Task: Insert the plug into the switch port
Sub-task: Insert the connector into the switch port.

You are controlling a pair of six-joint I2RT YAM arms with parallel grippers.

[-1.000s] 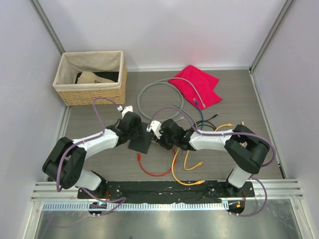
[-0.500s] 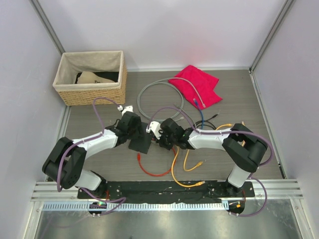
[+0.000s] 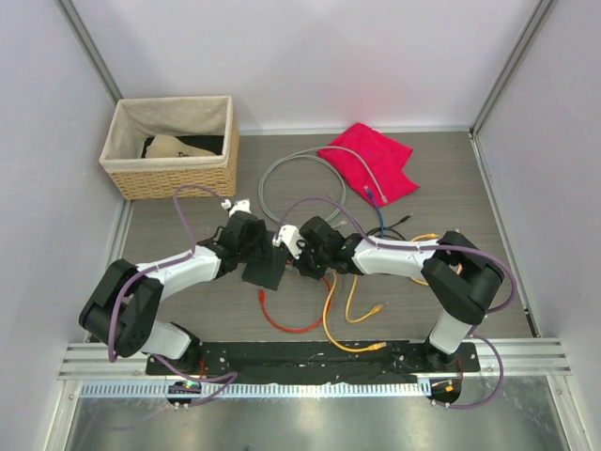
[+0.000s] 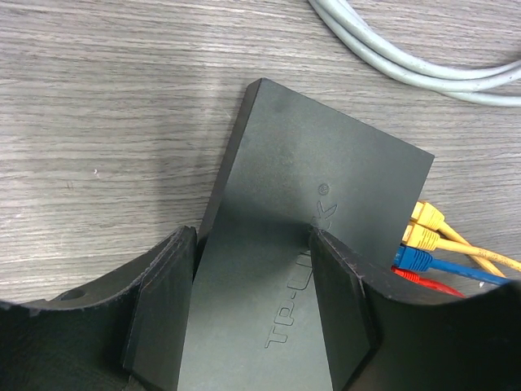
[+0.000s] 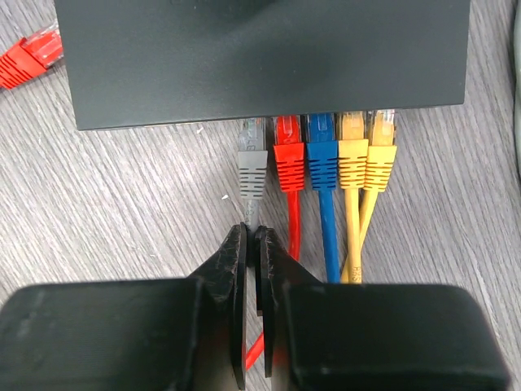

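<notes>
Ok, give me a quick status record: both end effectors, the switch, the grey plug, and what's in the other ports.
left end effector: closed across the switch, one finger at its left side edge, the other over its top face
right end effector: shut on the grey cable just behind the grey plug
grey plug: tip in the port at the left end of the plugged row; its boot sits further out than the others, so probably not fully seated
other ports: red plug, blue plug, two yellow plugs, side by side to its right

One switch (image 5: 260, 57), one grey plug (image 5: 251, 163), four other plugs (image 5: 322, 155) beside it, one basket (image 3: 169, 178), one red cloth (image 3: 371, 160)
</notes>
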